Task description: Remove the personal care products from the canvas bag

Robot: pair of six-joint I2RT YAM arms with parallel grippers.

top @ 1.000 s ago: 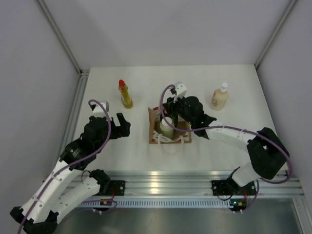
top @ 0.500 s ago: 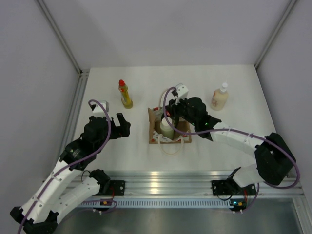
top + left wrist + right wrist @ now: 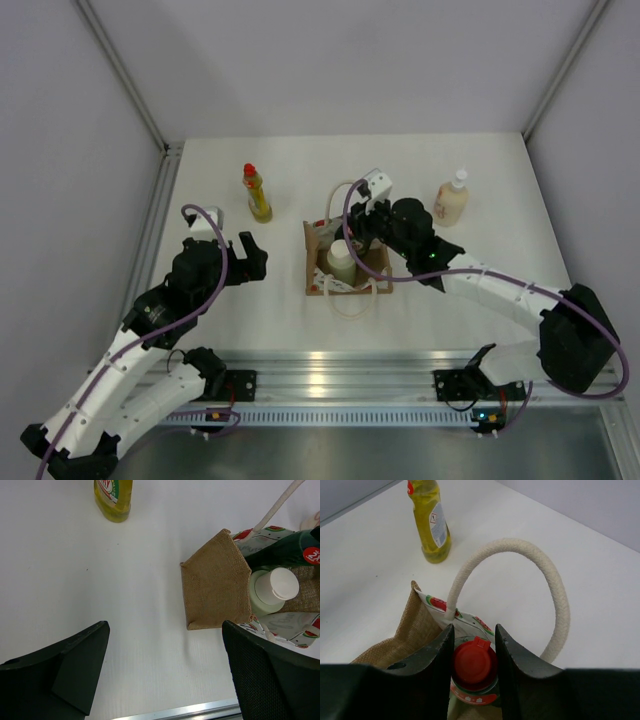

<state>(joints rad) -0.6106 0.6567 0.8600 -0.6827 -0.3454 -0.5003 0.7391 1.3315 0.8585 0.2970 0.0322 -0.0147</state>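
Observation:
The canvas bag [image 3: 347, 270] stands mid-table, also in the left wrist view [image 3: 216, 582]. My right gripper [image 3: 474, 631] is shut on the red cap of the dark green bottle [image 3: 474, 664], which stands in the bag beside a cream loop handle [image 3: 520, 549]. The pale cylindrical bottle [image 3: 342, 261] with white cap is in the bag too [image 3: 272, 589]. The slim yellow bottle [image 3: 257, 193] stands on the table left of the bag. The cream bottle [image 3: 450, 198] stands to the right. My left gripper [image 3: 167, 667] is open and empty over the table left of the bag.
Grey enclosure walls surround the white table [image 3: 240, 310]. An aluminium rail [image 3: 330, 365] runs along the near edge. The bag's second handle [image 3: 352, 300] lies on the table in front of the bag.
My right arm has shifted a little right and back with the green bottle's cap in its jaws, showing more of the pale bottle. The left arm has not moved.

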